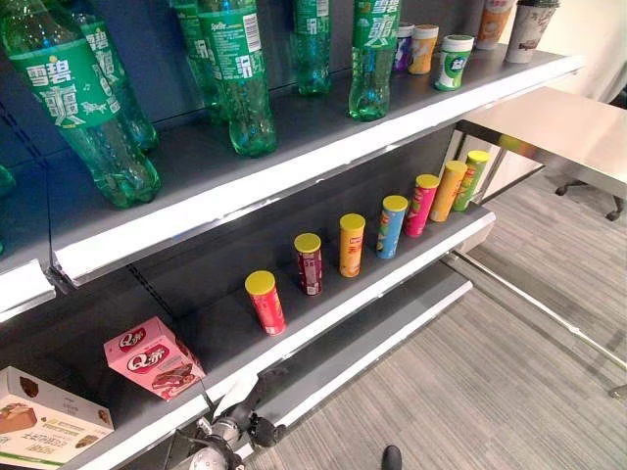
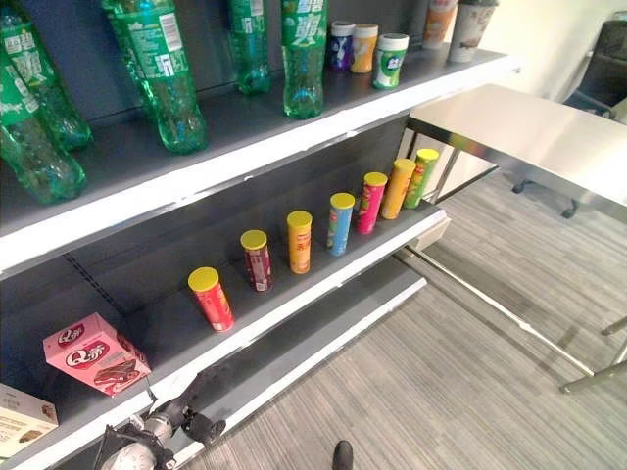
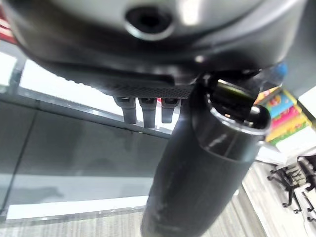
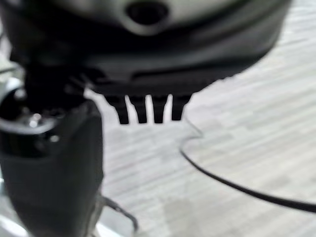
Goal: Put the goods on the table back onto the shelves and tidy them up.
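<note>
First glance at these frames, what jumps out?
A diagonal row of upright snack cans with yellow lids lines the front of the middle shelf. Above them, green soda bottles stand on the top shelf, and a pink snack box sits tilted at the middle shelf's left end.

Green bottles [image 1: 73,98] and a cream box [image 1: 44,423] were cropped by the frame's left edge.

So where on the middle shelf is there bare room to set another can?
Bare shelf lies between the pink snack box and the red can, and behind the whole row of cans. The cans bunch tightest at the far end by the green can.
</note>
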You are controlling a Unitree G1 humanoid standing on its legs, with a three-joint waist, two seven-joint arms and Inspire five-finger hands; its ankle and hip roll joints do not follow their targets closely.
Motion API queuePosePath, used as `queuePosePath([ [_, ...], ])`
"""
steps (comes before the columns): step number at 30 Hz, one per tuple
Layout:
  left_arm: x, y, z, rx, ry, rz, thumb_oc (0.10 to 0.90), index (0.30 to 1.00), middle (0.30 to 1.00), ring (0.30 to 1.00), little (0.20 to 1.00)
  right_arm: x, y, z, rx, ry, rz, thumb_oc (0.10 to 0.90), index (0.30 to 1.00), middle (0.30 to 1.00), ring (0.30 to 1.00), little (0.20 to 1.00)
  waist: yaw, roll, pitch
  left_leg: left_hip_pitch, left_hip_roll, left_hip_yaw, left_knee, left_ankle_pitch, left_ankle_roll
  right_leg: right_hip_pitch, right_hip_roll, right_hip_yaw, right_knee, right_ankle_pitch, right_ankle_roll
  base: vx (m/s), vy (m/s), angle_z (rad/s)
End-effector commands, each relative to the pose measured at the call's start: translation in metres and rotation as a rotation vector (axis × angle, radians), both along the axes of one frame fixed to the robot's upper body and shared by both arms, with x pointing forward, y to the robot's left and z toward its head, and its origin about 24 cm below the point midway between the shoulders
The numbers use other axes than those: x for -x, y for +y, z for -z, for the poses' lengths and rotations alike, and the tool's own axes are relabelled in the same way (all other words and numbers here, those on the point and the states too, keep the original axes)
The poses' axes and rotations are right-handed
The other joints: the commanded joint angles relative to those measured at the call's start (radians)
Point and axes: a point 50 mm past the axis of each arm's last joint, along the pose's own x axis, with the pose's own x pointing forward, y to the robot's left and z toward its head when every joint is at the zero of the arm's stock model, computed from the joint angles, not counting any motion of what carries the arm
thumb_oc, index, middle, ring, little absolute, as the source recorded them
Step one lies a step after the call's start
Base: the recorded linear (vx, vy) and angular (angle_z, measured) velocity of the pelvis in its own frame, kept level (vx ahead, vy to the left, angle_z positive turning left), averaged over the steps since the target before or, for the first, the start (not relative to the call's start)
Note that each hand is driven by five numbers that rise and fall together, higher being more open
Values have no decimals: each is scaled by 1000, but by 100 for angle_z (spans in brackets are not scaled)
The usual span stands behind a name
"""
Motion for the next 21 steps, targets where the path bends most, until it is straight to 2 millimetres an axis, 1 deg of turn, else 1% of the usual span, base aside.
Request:
queuePosePath([
  [1,-53,7,-48,63,-275,-62,800,900,900,900,900,-20,0,-3,41,-79,-31,800,900,900,900,900,15,9,42,20,54,-130,9,-71,-31,68,-54,3,-9,12,108,6,-48,3],
  [5,-59,11,-43,45,-272,-128,800,900,900,900,900,-13,4,-3,26,-66,-54,800,900,900,900,900,2,6,40,26,58,-120,9,-67,-36,69,-48,7,-9,7,105,30,-44,-2],
  [7,-66,8,-40,44,-271,-152,800,900,900,900,900,-12,4,-3,28,-72,-56,800,900,900,900,900,-11,6,41,26,62,-113,9,-63,-40,66,-45,10,-8,3,102,30,-41,-8],
  [8,-66,7,-40,45,-272,-152,800,900,900,900,900,-12,4,-3,28,-73,-56,800,900,900,900,900,-11,7,41,26,62,-113,9,-63,-40,66,-45,10,-8,3,102,25,-35,-4],
  [13,-77,1,-41,48,-287,-168,800,900,900,900,900,-12,5,-6,40,-99,-59,800,900,900,900,900,-36,12,41,21,73,-102,9,-55,-49,54,-34,26,-11,-11,99,14,-24,-1],
  [17,-82,-2,-43,64,-299,-179,800,900,900,900,900,-12,7,-6,41,-107,-77,800,900,900,900,900,-47,16,40,19,87,-91,9,-47,-56,44,-21,39,-12,-21,95,24,-49,-9],
  [21,-82,-4,-39,65,-284,-196,800,900,900,900,900,-12,5,-8,52,-122,-86,800,900,900,900,900,-58,17,40,23,103,-79,9,-40,-66,41,-4,50,-12,-31,88,42,-58,-19],
])
